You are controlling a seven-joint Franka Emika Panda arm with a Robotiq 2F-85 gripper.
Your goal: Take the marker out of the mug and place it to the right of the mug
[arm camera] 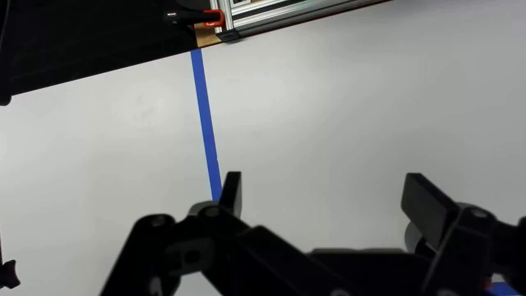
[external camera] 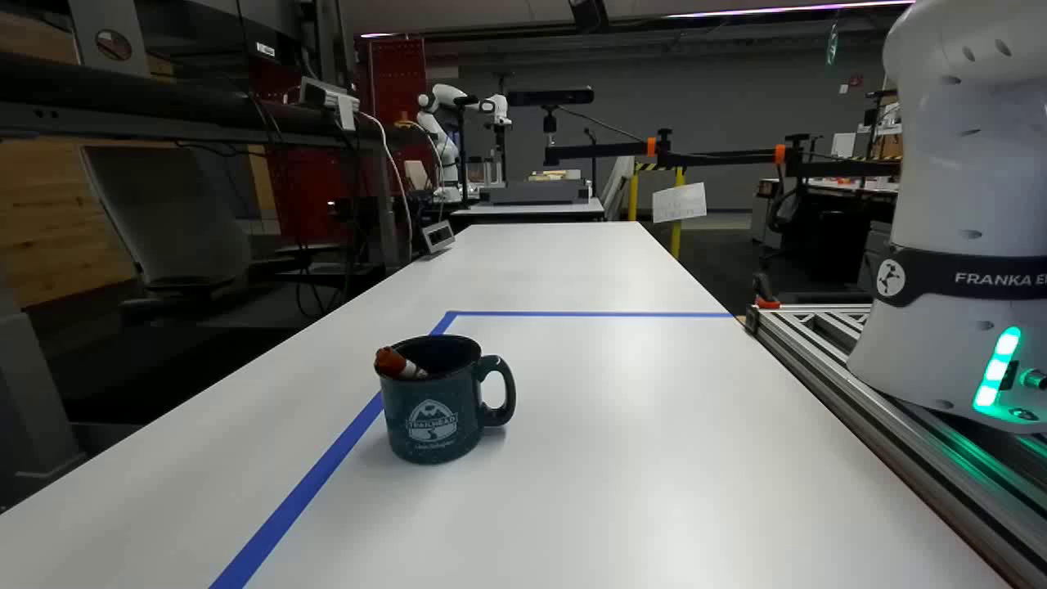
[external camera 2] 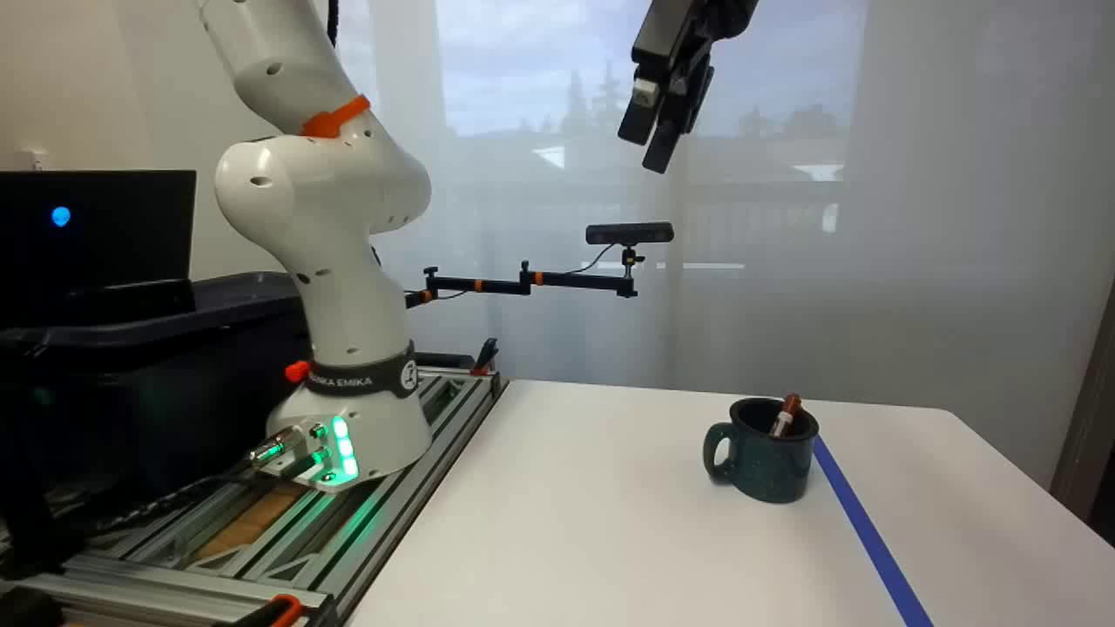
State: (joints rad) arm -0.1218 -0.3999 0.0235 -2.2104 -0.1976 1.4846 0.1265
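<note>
The dark mug stands upright on the white table, also in an exterior view, with a pale emblem on its side and one loop handle. The marker leans inside it; its reddish-brown end rests over the rim and a white band shows below, also in an exterior view. Its lower part is hidden in the mug. My gripper hangs high above the table, well above the mug and apart from it. In the wrist view the gripper is open with nothing between its fingers. The mug is not clearly visible there.
Blue tape runs on the table beside the mug. The robot base stands on a metal rail frame at the table's edge. A camera on a jointed arm reaches out behind the table. A small grey device sits on the far table edge.
</note>
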